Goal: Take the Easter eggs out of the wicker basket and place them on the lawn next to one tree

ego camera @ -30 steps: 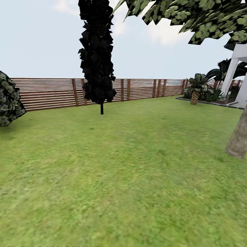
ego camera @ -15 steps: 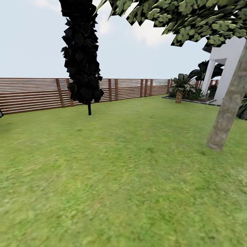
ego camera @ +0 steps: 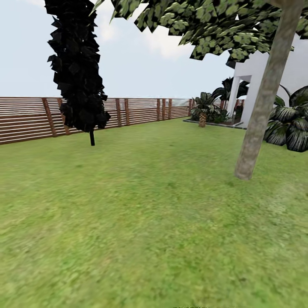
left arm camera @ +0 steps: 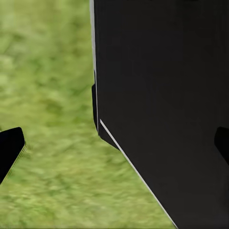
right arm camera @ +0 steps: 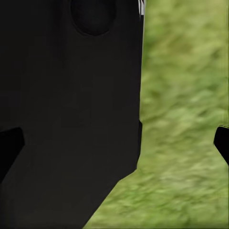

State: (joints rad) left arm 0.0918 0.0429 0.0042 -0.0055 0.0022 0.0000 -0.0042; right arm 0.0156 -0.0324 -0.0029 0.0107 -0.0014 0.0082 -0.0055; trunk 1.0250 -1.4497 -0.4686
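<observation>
Head view: tree [ego camera: 261,107] trunk upright, leaning slightly right.

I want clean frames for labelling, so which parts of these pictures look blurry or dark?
Head view: near lawn smeared, fence and pale trunk sharper, cypress near-black without detail. Left wrist view: grass soft beside a dark featureless body. Right wrist view: grass blurred likewise.

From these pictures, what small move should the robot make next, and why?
Probably keep turning the view to search: the mottled green lawn carries no basket or eggs here. Visible are the pale grey-green tree trunk, the black columnar tree and the brown slat fence. Both grippers are open, holding nothing.
</observation>
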